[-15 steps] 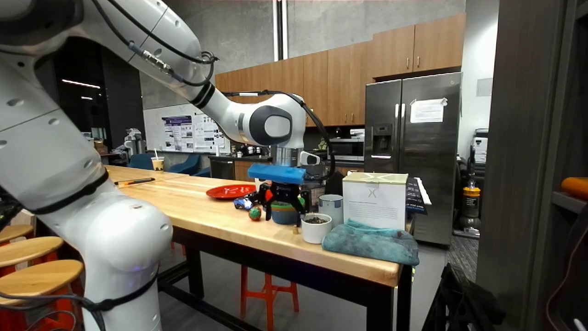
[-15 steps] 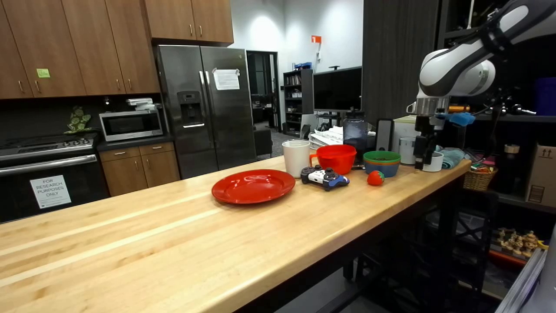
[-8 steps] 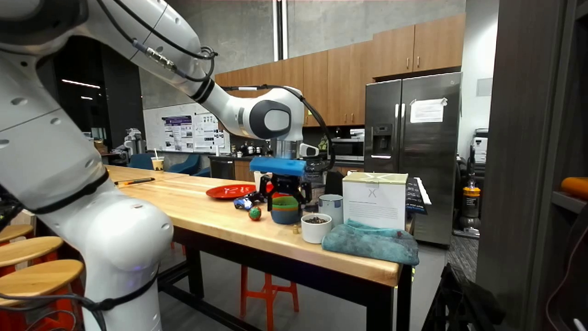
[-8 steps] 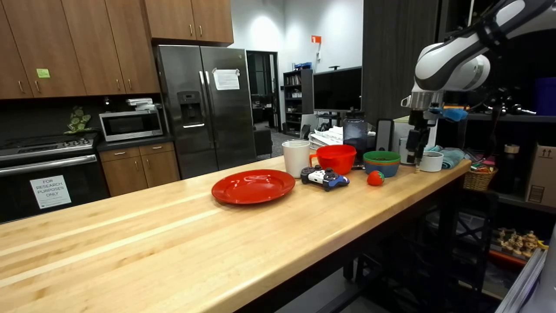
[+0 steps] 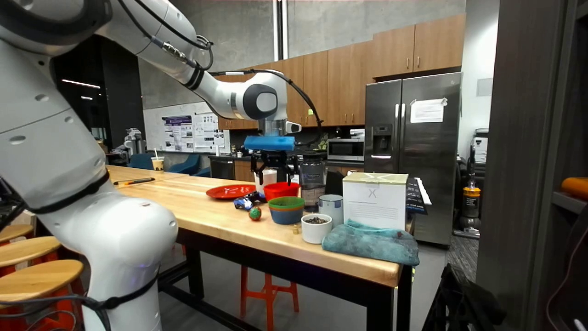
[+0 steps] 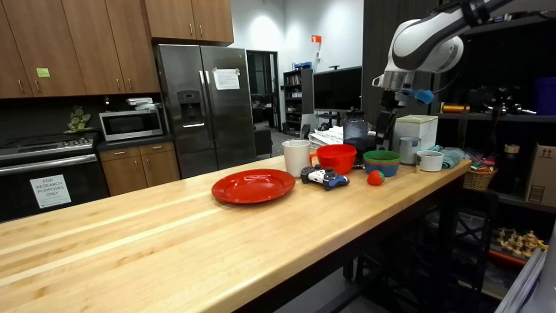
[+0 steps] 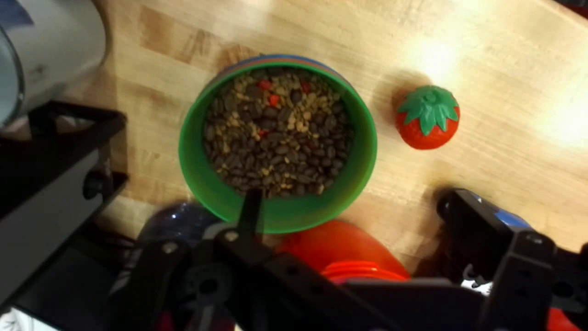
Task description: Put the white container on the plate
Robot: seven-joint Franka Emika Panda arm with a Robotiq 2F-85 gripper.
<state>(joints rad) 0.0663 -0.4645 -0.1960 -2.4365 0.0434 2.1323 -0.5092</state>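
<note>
In an exterior view: gripper [image 5: 274, 180] empty, fingers parted. In an exterior view: white container [image 6: 297, 158] upright at 2 o'clock of plate [image 6: 254, 186], red bowl [image 6: 336, 161] close at its 3. Likely light, stiff, slick; pinch walls near rim. Wrist view: green bowl [image 7: 294, 218] below.

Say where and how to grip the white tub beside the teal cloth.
I'd probably come straight down and pinch the white tub by its rim, on the side toward the long table edge: it stands upright, mouth open, with the teal cloth and grey canister close on other sides.
</note>
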